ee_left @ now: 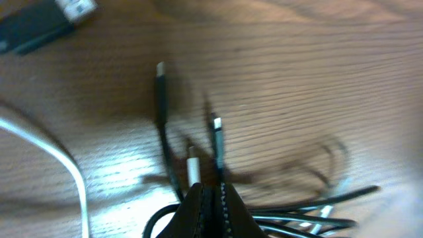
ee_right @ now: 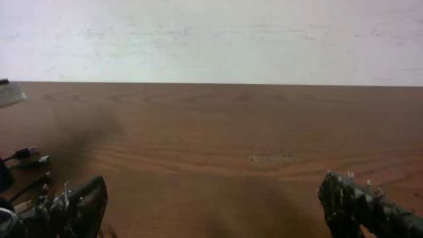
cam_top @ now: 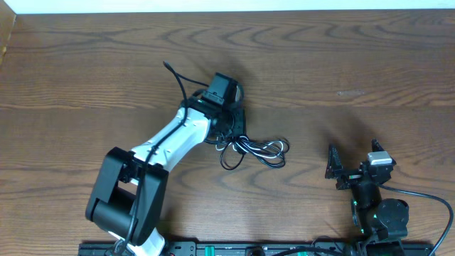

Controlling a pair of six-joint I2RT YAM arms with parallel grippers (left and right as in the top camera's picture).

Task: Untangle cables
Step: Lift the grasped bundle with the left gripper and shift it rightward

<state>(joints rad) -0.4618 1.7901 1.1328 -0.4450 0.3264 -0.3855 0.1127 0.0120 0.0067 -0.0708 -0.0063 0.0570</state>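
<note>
Left arm (cam_top: 174, 135) extended forward, left claw (ee_left: 211, 210) pinched shut on cables (cam_top: 257, 149) | plugs (ee_left: 160, 82) point away from it | right claw (ee_right: 211, 198) agape, empty

No readable text, label or number shows anywhere.

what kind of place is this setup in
Likely a robotics lab bench: a white-and-black robot arm at a brown wood-grain table, a plain white wall behind, and tangled thin black and white cables.
</note>
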